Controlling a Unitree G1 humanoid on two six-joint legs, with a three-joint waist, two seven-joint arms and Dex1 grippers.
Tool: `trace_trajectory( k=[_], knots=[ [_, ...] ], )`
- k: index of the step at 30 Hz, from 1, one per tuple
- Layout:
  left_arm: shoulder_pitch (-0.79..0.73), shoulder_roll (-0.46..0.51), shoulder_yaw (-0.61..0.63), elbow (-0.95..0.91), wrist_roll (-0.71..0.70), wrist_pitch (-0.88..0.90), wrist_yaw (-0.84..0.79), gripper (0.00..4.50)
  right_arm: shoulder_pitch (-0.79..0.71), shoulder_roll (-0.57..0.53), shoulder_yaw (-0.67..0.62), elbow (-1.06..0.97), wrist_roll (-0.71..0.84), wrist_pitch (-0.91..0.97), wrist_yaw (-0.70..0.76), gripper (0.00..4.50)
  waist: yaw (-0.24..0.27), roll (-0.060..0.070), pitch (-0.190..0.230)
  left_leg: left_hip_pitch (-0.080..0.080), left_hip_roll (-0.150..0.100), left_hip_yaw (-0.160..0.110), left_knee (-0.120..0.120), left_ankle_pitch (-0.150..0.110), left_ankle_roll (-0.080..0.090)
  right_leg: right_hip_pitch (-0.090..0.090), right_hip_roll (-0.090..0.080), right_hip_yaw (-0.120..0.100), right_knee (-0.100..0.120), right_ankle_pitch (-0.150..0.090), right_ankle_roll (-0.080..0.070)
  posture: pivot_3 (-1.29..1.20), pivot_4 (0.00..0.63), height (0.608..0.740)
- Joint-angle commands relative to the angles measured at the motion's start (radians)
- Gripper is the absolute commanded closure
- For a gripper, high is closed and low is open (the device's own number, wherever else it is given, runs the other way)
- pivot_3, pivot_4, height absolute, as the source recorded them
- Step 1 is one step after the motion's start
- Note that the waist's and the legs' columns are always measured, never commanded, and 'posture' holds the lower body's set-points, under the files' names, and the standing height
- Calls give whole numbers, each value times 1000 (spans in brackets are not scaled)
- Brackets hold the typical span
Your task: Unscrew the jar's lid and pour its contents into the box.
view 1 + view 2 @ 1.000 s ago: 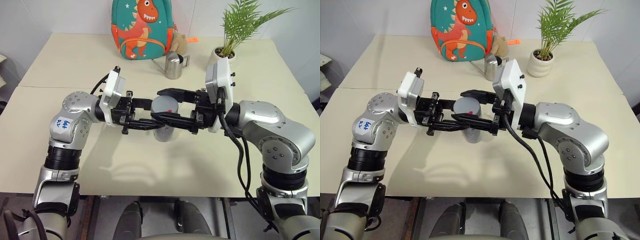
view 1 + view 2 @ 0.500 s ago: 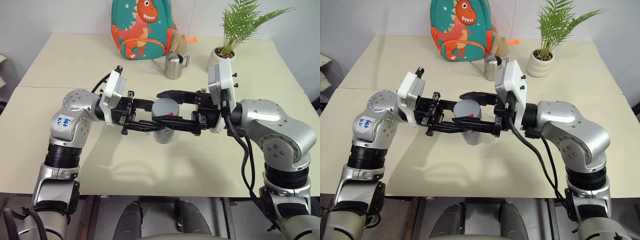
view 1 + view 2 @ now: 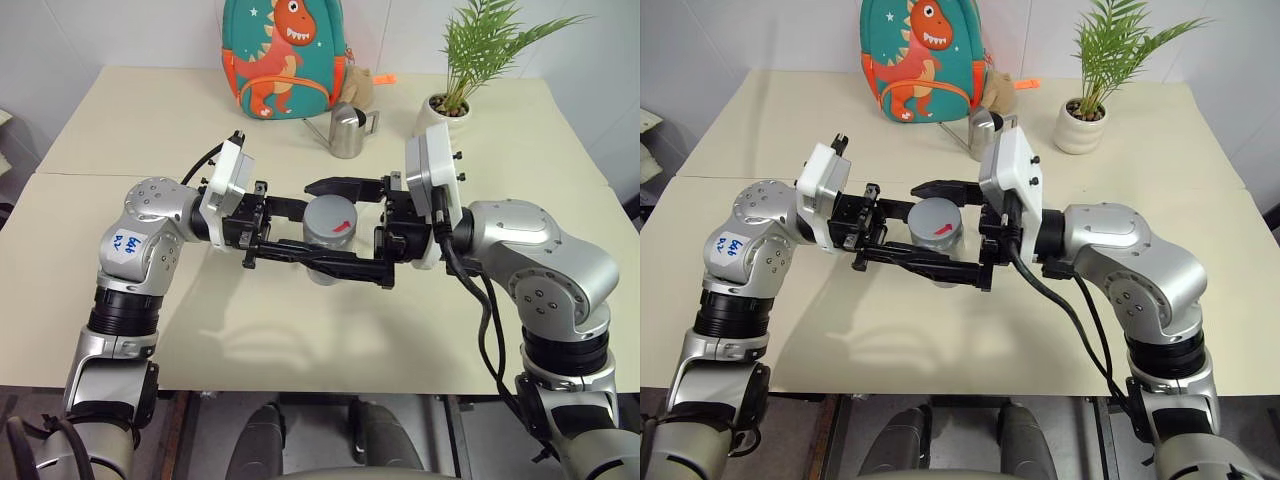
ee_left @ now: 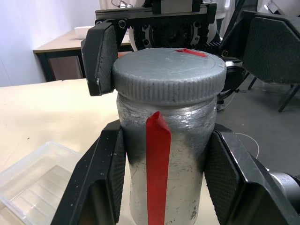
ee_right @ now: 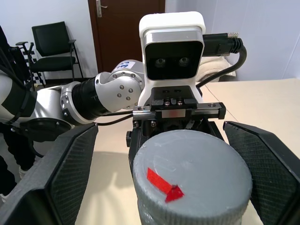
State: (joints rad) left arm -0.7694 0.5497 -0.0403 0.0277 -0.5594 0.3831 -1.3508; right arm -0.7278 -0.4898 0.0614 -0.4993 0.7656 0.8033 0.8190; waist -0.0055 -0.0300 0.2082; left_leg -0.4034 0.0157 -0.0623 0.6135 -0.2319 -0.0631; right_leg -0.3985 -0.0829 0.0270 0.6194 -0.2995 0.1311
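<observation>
A dinosaur backpack [image 3: 284, 55] stands at the surface's [image 3: 150, 120] far edge, a steel jug [image 3: 348, 131] just beside it, a potted plant [image 3: 462, 60] further right.

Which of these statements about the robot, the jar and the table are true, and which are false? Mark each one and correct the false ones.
1. The left gripper is shut on the jar. True.
2. The lid lies on the table. False: it sits on top of the jar.
3. The right gripper is open, its fingers apart on either side of the lid. True.
4. A red stripe runs down the jar's side. True.
5. The steel jug is held by the right gripper. False: it stands on the table near the dinosaur backpack.
6. The potted plant stands on the robot's left. False: it is at the far right.
</observation>
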Motion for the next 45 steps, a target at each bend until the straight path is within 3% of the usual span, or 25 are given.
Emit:
trace_trajectory(
  k=[1, 31, 45],
  knots=[
    [-20, 9, 19, -20, 2, -3, 26, 2527, -26, 2, 11, -18, 6, -36, 28, 13, 0, 0, 0, 0, 0, 0, 0, 0, 0, 0, 0, 0, 0, 0, 0, 0, 150, 740],
    [18, 4, -10, -71, 10, -26, 27, 2527, -113, 46, 44, 130, -127, -90, -3, 13, 0, 0, 0, 0, 0, 1, 0, 0, 0, -1, 0, 2, 1, 0, 0, 0, 150, 740],
    [34, 34, 12, -79, -4, -18, 47, 2527, -60, -57, -20, 91, -125, -59, -20, 13, 0, 0, 0, -1, 0, 3, 0, 0, 0, -3, 0, 3, 1, 0, 0, 0, 150, 740]
  ],
)
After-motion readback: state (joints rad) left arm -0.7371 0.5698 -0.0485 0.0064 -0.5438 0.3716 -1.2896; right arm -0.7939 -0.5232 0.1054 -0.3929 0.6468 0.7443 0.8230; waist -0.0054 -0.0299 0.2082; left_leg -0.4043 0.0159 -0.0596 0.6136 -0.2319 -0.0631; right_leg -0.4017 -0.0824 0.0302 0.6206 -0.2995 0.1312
